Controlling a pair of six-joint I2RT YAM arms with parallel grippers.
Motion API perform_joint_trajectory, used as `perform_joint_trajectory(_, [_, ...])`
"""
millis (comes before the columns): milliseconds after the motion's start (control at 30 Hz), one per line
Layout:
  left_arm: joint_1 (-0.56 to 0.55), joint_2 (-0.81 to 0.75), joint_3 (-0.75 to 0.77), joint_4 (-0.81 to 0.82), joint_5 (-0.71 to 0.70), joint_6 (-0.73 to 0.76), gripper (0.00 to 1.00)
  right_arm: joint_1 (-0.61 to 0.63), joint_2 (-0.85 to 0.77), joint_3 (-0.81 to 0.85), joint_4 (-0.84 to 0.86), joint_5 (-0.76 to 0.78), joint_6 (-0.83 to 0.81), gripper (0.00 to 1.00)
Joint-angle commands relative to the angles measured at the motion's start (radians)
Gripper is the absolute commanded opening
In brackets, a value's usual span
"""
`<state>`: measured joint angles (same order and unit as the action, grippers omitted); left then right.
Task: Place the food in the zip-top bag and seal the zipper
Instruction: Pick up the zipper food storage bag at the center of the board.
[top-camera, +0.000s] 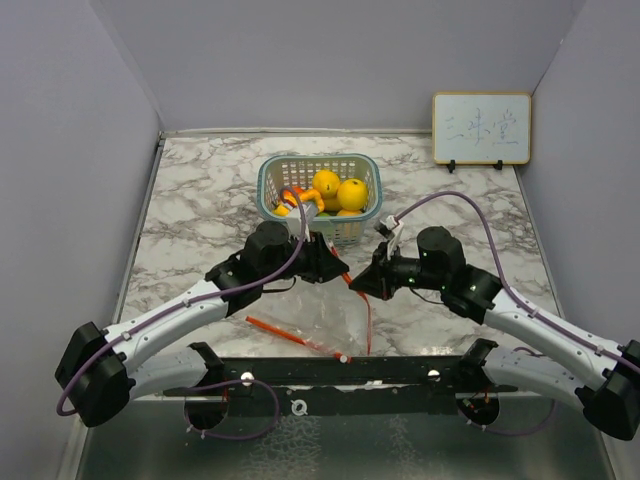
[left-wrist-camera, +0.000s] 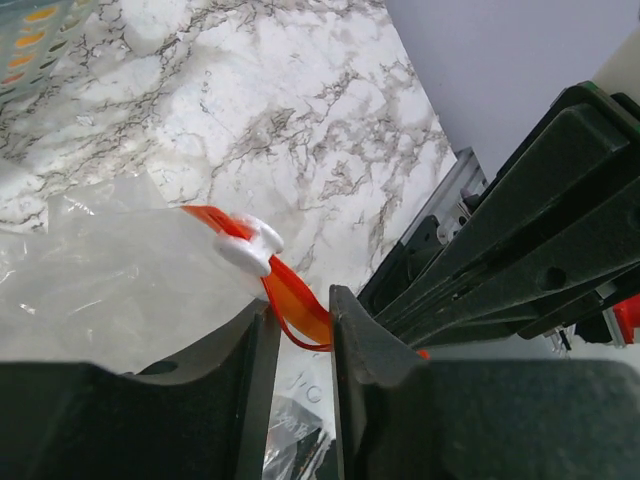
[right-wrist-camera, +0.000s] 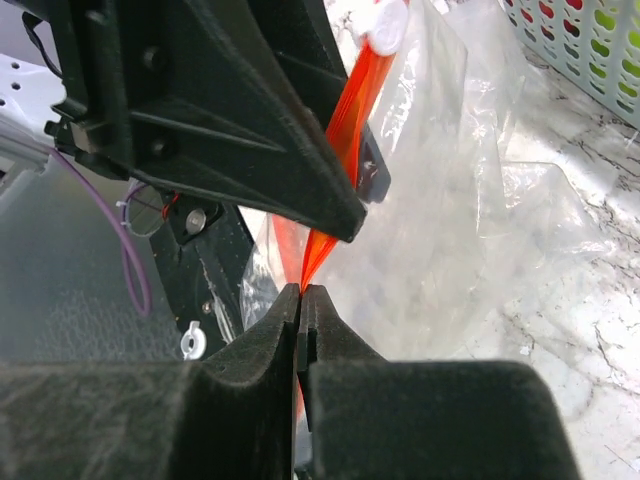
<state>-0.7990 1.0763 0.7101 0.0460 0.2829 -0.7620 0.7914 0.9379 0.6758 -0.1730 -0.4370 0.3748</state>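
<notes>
Two pincers at zipper (right-wrist-camera: 348, 130): right pincer (right-wrist-camera: 300, 290) clamped, left pincer (left-wrist-camera: 297, 310) ajar; we judge step as opening bag (right-wrist-camera: 450, 200); next, spread mouth.

The wall of the basket (top-camera: 268, 185) hides the lower food (top-camera: 340, 192); writing on the whiteboard (top-camera: 481, 128), right of the basket, is unreadable.

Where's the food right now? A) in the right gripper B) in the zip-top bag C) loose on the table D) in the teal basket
D: top view shows the food piled in the teal basket, and the zip-top bag looks clear with nothing in it in the right wrist view.
</notes>
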Motion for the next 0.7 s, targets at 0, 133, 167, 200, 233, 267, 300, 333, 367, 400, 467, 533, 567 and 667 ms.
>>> perform_joint_trajectory(0, [-0.005,0.002,-0.036,0.082,-0.050,-0.013,0.17,0.012,-0.029,0.032,0.006,0.008,0.018,0.02])
perform_joint_trajectory(133, [-0.005,-0.001,-0.054,0.090,-0.049,-0.012,0.00,0.012,-0.041,0.047,-0.043,0.064,0.015,0.04])
perform_joint_trajectory(167, [-0.005,-0.008,-0.058,0.088,-0.048,-0.009,0.00,0.012,-0.043,0.051,-0.064,0.093,0.015,0.07])
perform_joint_trajectory(200, [-0.006,-0.016,-0.064,0.088,-0.047,-0.006,0.00,0.012,-0.043,0.054,-0.081,0.122,0.012,0.10])
perform_joint_trajectory(233, [-0.005,-0.027,-0.070,0.085,-0.044,0.000,0.00,0.012,-0.042,0.058,-0.097,0.145,0.010,0.14])
perform_joint_trajectory(267, [-0.005,-0.035,-0.076,0.084,-0.041,0.005,0.00,0.012,-0.041,0.060,-0.107,0.168,0.010,0.16])
perform_joint_trajectory(300, [-0.006,-0.047,-0.084,0.083,-0.038,0.013,0.00,0.012,-0.039,0.062,-0.114,0.180,0.008,0.20])
perform_joint_trajectory(333, [-0.005,-0.059,-0.090,0.084,-0.037,0.021,0.00,0.012,-0.036,0.064,-0.115,0.180,0.005,0.23])
perform_joint_trajectory(367, [-0.005,-0.067,-0.096,0.083,-0.038,0.024,0.00,0.012,-0.033,0.068,-0.112,0.171,0.005,0.26])
perform_joint_trajectory(400, [-0.005,-0.077,-0.102,0.081,-0.040,0.030,0.00,0.012,-0.032,0.073,-0.107,0.154,0.003,0.29])
perform_joint_trajectory(467, [-0.005,-0.091,-0.112,0.082,-0.044,0.038,0.00,0.012,-0.028,0.082,-0.098,0.131,0.002,0.33])
perform_joint_trajectory(533, [-0.005,-0.104,-0.121,0.092,-0.047,0.042,0.00,0.012,-0.009,0.093,-0.117,0.115,-0.009,0.33])
perform_joint_trajectory(567, [-0.006,-0.111,-0.125,0.102,-0.046,0.043,0.00,0.012,0.006,0.097,-0.135,0.106,-0.019,0.33])
perform_joint_trajectory(667, [-0.005,-0.128,-0.129,0.120,-0.036,0.048,0.00,0.013,0.023,0.082,-0.164,0.038,-0.047,0.31])
